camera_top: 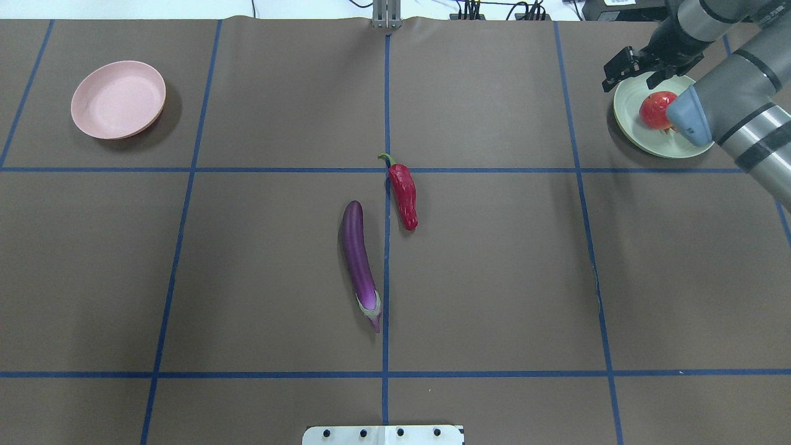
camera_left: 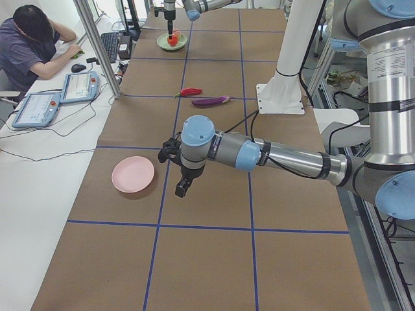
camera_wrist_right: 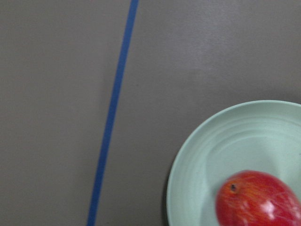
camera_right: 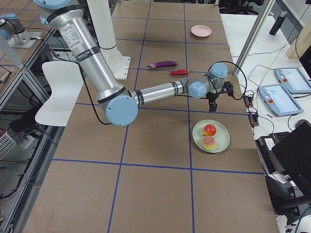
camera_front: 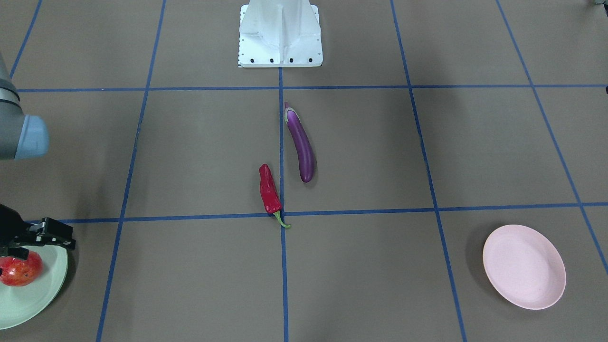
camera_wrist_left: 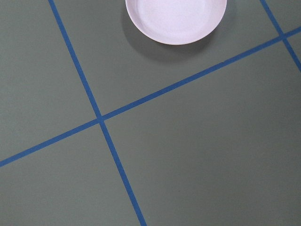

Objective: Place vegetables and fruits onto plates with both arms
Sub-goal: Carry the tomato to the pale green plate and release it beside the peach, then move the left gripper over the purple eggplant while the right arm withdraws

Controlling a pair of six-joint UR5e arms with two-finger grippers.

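The purple eggplant (camera_front: pixel 301 145) and the red chili pepper (camera_front: pixel 269 190) lie side by side at the table's middle, apart from both grippers. The red-orange fruit (camera_front: pixel 19 270) and the pale peach-like fruit (camera_right: pixel 210 142) sit on the mint green plate (camera_front: pixel 38 294). My right gripper (camera_front: pixel 54 235) hovers open and empty at that plate's rim, and it also shows in the overhead view (camera_top: pixel 630 71). The pink plate (camera_front: pixel 524 266) holds nothing. My left gripper (camera_left: pixel 183 188) hangs above the table beside the pink plate (camera_left: pixel 133 175); it is open.
The white robot base (camera_front: pixel 280 35) stands at the table's near edge behind the eggplant. Blue tape lines cross the brown table. An operator (camera_left: pixel 32 45) sits at a side desk with tablets beyond the table's far edge.
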